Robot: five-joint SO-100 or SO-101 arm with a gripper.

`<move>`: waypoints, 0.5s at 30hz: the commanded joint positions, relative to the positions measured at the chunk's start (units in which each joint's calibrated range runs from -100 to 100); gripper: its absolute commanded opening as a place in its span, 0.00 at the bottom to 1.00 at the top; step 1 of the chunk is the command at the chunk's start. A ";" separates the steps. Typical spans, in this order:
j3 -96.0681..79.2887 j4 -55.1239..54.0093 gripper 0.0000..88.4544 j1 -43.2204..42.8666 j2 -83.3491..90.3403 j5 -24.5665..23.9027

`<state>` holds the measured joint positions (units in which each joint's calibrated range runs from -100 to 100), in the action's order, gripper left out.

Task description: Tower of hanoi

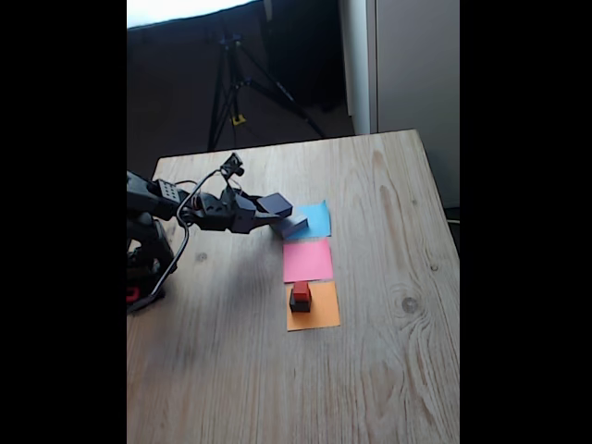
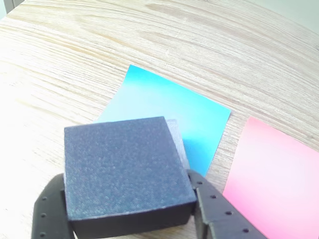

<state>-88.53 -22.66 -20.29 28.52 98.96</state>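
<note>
A black robot arm reaches from the left of the frame across a pale wooden surface [image 1: 370, 370] in the fixed view, its claw [image 1: 268, 211] clamped on a medium black block [image 1: 275, 203] held just above the left edge of a blue paper square [image 1: 315, 220]. Directly under that block, touching the blue paper's near-left corner, lies a large flat grey block [image 1: 292, 225]. In the wrist view the medium black block [image 2: 124, 169] sits in the lower left of the frame between the two black fingers [image 2: 219, 214], with a sliver of the grey block [image 2: 178, 142] showing past its right edge and the blue paper square [image 2: 169, 112] behind it. Below the blue square in the fixed view come a pink paper square [image 1: 307, 260] and an orange paper square [image 1: 319, 314]; on the orange one a tiny red cube [image 1: 302, 289] rests on a small black cube [image 1: 300, 302]. A tripod [image 1: 236, 83] stands in the dark background at upper left.
</note>
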 commanded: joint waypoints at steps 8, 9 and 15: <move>2.53 -15.42 0.21 0.77 -11.56 1.04; 2.44 -16.15 0.21 0.94 -12.17 1.04; 3.07 -19.71 0.21 1.19 -15.80 1.04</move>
<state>-87.92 -39.47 -19.57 13.72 98.96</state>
